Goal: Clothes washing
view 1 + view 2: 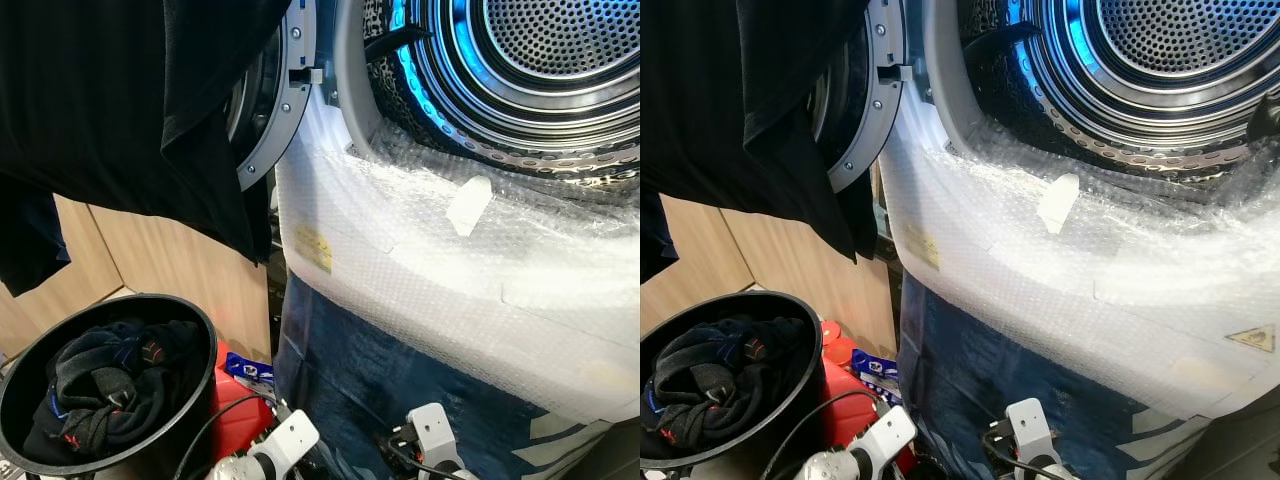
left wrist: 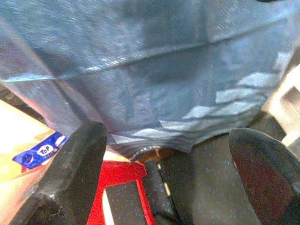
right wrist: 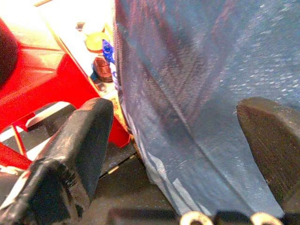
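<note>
1. While the washing machine (image 1: 400, 250) stands before the robot with its round door (image 1: 270, 110) swung wide at 10 o'clock, the perforated steel drum (image 1: 560, 50) lies in plain sight at 1 o'clock, ringed by blue light.
2. Bubble wrap (image 1: 430, 270) covers the machine's white front below the drum mouth, with a strip of pale tape (image 1: 468, 205) stuck near the rim and a yellow label (image 1: 313, 248) toward its left edge.
3. Blue plastic film (image 1: 340, 370) with pale stripes wraps the lower part of the machine, from 6 toward 5 o'clock.
4. A black garment (image 1: 130, 110) hangs over the open door and fills the view from 9 to 11 o'clock.
5. At 8 o'clock a round black basket (image 1: 195, 385) sits low beside the machine, holding a heap of dark clothes (image 1: 105, 385) with small red and blue marks.
6. A red container (image 1: 845, 400) stands between the basket and the machine, just beside both.
7. The left pincer (image 2: 173, 168) is low near the blue film, its two black fingers (image 2: 77, 164) apart and gripping nothing, with a blue packet (image 2: 40, 152) nearby.
8. The right pincer (image 3: 183, 150) is likewise low beside the film, its fingers (image 3: 82, 140) apart and empty.
9. Wood panelling (image 1: 170, 270) shows behind the basket at 9 o'clock.
</note>
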Controlling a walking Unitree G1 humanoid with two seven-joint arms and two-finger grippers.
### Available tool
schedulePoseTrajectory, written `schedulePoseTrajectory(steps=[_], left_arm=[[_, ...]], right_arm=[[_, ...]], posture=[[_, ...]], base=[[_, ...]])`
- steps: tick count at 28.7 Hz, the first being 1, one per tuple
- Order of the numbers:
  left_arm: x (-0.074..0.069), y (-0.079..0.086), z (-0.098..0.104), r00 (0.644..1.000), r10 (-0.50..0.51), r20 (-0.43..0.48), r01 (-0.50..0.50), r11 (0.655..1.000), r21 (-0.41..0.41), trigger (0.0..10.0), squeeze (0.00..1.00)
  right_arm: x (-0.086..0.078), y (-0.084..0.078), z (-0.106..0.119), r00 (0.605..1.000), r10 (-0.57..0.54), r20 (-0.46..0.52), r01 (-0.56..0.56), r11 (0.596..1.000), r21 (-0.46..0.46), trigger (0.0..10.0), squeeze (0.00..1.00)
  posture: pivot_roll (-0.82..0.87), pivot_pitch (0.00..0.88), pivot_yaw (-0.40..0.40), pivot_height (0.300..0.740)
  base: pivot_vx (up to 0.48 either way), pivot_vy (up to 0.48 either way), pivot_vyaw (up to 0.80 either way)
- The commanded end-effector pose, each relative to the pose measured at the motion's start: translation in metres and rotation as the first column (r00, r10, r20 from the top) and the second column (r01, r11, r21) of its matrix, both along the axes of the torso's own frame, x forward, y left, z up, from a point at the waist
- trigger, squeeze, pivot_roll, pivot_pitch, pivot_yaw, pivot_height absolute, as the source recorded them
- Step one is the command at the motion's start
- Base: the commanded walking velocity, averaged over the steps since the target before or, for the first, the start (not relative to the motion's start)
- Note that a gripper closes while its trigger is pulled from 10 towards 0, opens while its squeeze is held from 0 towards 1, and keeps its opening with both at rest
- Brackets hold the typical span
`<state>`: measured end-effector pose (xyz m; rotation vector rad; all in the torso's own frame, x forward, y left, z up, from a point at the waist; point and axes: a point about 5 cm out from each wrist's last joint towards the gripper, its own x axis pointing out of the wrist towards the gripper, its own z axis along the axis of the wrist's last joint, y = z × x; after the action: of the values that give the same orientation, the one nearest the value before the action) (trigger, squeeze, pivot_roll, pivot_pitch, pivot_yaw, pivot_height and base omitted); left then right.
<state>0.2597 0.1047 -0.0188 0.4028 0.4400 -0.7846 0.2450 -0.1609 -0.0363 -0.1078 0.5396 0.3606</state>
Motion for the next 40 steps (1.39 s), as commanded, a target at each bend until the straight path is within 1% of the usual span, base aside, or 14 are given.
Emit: schedulePoseTrajectory(steps=[1,6,10,14,17,18,21,29,34,35,36,37,38,40], left_arm=[[0.006,0.0,0.008,1.0,-0.022,0.019,0.022,0.999,-0.033,10.0,0.0],[0.016,0.004,0.027,0.985,-0.162,0.066,0.164,0.986,-0.026,10.0,0.0],[0.027,0.008,0.043,0.976,-0.179,0.125,0.182,0.983,-0.011,10.0,0.0],[0.042,0.019,0.065,0.971,-0.084,0.226,0.087,0.996,-0.003,10.0,0.0],[0.053,0.03,0.075,0.966,0.057,0.253,-0.06,0.998,0.003,10.0,0.0],[0.06,0.038,0.087,0.938,0.205,0.28,-0.199,0.979,-0.049,10.0,0.0],[0.062,0.04,0.1,0.909,0.295,0.294,-0.272,0.955,-0.118,10.0,0.0],[0.051,0.036,0.145,0.865,0.256,0.432,-0.234,0.967,-0.104,10.0,0.0],[0.026,0.059,0.157,0.759,0.466,0.454,-0.439,0.882,-0.172,10.0,0.0],[0.018,0.065,0.156,0.715,0.534,0.451,-0.511,0.839,-0.185,10.0,0.0],[0.017,0.066,0.156,0.706,0.546,0.452,-0.525,0.831,-0.184,10.0,0.0],[0.006,0.07,0.149,0.642,0.643,0.417,-0.615,0.757,-0.221,10.0,0.0],[0.002,0.072,0.147,0.615,0.676,0.406,-0.647,0.727,-0.231,10.0,0.0],[-0.002,0.072,0.148,0.587,0.694,0.417,-0.672,0.705,-0.229,10.0,0.0]], right_arm=[[0.002,-0.005,0.003,1.0,-0.013,0.025,0.013,1.0,-0.001,10.0,0.0],[0.005,-0.006,0.006,0.998,-0.035,0.043,0.035,0.999,0.006,10.0,0.0],[0.011,-0.003,0.011,0.996,-0.05,0.074,0.049,0.999,0.014,10.0,0.0],[0.016,-0.004,0.015,0.993,-0.065,0.1,0.063,0.998,0.017,10.0,0.0],[0.017,-0.005,0.017,0.991,-0.08,0.11,0.079,0.997,0.022,10.0,0.0],[0.017,-0.007,0.016,0.99,-0.09,0.11,0.089,0.996,0.014,10.0,0.0],[0.016,-0.009,0.015,0.989,-0.098,0.108,0.098,0.995,0.004,10.0,0.0],[0.018,0.002,0.016,0.992,-0.068,0.111,0.068,0.998,-0.003,10.0,0.0],[0.022,0.002,0.02,0.989,-0.061,0.133,0.062,0.998,-0.007,10.0,0.0],[0.024,-0.001,0.021,0.988,-0.069,0.136,0.072,0.997,-0.013,10.0,0.0],[0.024,-0.001,0.022,0.988,-0.071,0.136,0.074,0.997,-0.014,10.0,0.0],[0.026,-0.006,0.023,0.986,-0.093,0.141,0.097,0.995,-0.02,10.0,0.0],[0.027,-0.007,0.024,0.985,-0.099,0.144,0.103,0.994,-0.022,10.0,0.0],[0.028,-0.009,0.025,0.984,-0.105,0.146,0.11,0.994,-0.029,10.0,0.0]], posture=[[0.02,0.0,-0.002,0.74],[0.04,0.0,-0.007,0.74],[0.03,0.0,-0.001,0.74],[0.02,0.0,0.007,0.74],[0.02,0.0,0.011,0.74],[0.03,0.0,0.008,0.74],[0.04,0.0,0.002,0.74],[0.07,0.0,-0.012,0.74],[0.08,0.0,-0.014,0.74],[0.08,0.0,-0.017,0.74],[0.08,0.0,-0.017,0.74],[0.11,0.0,-0.032,0.74],[0.11,0.0,-0.032,0.74],[0.12,0.0,-0.042,0.74]], base=[[0.0,0.0,0.0],[0.0,0.0,0.0],[0.0,0.0,0.0],[0.0,0.0,0.0],[0.0,0.0,0.0],[0.0,0.0,0.0],[0.0,0.0,0.0],[0.0,0.0,0.0],[0.0,0.0,0.0],[0.0,0.0,0.0],[0.0,0.0,0.0],[0.0,0.0,0.0],[0.0,0.0,0.0],[0.0,0.0,0.0]])
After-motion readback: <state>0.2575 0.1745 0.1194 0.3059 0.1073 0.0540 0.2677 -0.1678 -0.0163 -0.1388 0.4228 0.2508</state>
